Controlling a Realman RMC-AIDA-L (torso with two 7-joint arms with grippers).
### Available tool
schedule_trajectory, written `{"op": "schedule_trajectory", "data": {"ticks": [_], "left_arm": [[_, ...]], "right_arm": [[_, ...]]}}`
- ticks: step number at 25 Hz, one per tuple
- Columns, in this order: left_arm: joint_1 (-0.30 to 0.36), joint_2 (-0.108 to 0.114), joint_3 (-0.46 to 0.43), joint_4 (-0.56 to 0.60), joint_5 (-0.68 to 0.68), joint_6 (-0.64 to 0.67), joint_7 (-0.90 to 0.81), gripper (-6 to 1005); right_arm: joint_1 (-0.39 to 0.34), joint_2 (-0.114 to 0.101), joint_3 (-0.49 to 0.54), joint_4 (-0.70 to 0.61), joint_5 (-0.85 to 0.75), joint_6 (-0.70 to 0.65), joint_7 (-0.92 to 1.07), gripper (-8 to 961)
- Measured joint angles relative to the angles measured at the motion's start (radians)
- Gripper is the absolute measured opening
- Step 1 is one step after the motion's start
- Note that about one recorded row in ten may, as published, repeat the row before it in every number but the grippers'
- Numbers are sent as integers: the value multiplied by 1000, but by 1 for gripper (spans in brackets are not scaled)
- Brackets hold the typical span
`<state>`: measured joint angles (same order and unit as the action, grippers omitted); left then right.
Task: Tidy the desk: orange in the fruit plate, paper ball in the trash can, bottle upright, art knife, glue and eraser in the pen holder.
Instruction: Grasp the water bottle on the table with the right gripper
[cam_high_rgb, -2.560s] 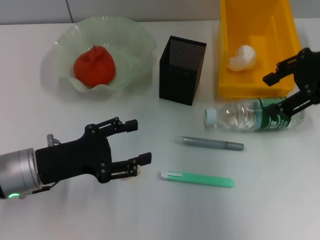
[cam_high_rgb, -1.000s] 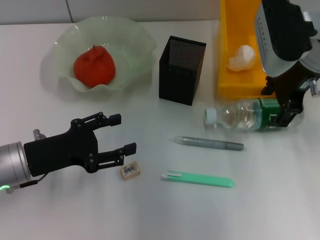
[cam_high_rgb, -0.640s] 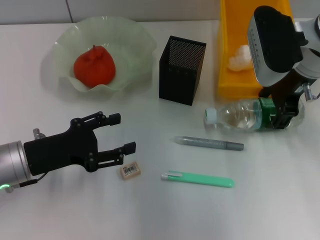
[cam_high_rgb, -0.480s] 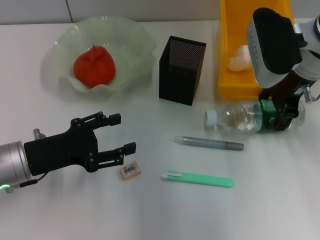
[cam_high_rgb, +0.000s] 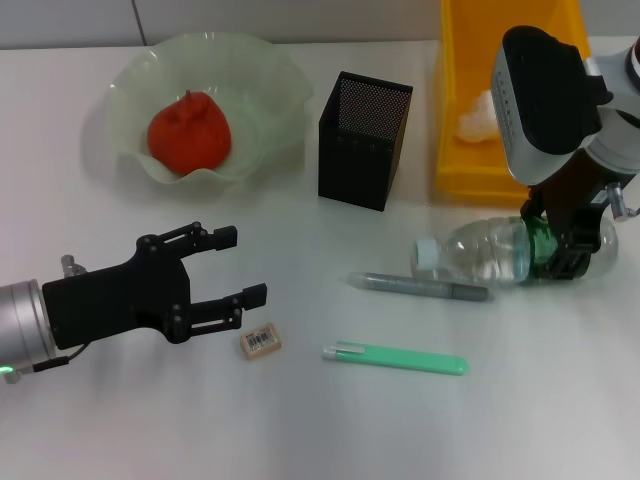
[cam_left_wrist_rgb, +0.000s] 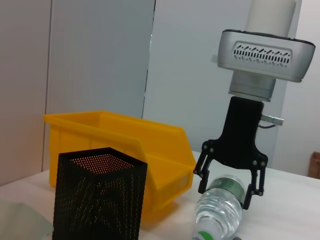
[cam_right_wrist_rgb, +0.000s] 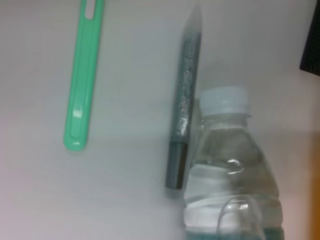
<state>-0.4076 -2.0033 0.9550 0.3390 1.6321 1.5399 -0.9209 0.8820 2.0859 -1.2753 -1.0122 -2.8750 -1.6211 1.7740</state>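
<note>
Gripping the bottle (cam_high_rgb: 505, 253) around its green-labelled lower half, the right gripper (cam_high_rgb: 565, 245) reaches straight down from above, its wrist housing upright over the yellow trash can (cam_high_rgb: 455, 150). The bottle lies tilted on the white desk (cam_high_rgb: 330, 430), its capped end pointing toward the middle of the desk and touching or just above the grey glue stick (cam_high_rgb: 420, 287); the left wrist view shows the black fingers (cam_left_wrist_rgb: 250, 187) clamped on both sides of the clear body.

Just beyond the bottle, the trash can holds the paper ball (cam_high_rgb: 478, 115). The green art knife (cam_high_rgb: 395, 357) lies nearer the robot, parallel to the glue stick. The left gripper (cam_high_rgb: 240, 265) hovers low over the desk with its jaws spread and nothing between them, the arm stretched level from the left edge. The eraser (cam_high_rgb: 260, 342) sits just beside its lower fingertip. The orange (cam_high_rgb: 190, 130) rests in the fruit plate (cam_high_rgb: 270, 70), and the pen holder (cam_high_rgb: 363, 140) stands upright between plate and trash can.
</note>
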Motion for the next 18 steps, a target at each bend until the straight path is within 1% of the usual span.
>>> {"op": "schedule_trajectory", "data": {"ticks": [5, 18], "left_arm": [[0, 9, 5, 4, 1, 3, -11, 736], [3, 11, 6, 12, 30, 6, -24, 731]], "right_arm": [[-8, 2, -11, 4, 24, -3, 12, 795], [-10, 2, -15, 61, 40, 30, 28, 796]]}}
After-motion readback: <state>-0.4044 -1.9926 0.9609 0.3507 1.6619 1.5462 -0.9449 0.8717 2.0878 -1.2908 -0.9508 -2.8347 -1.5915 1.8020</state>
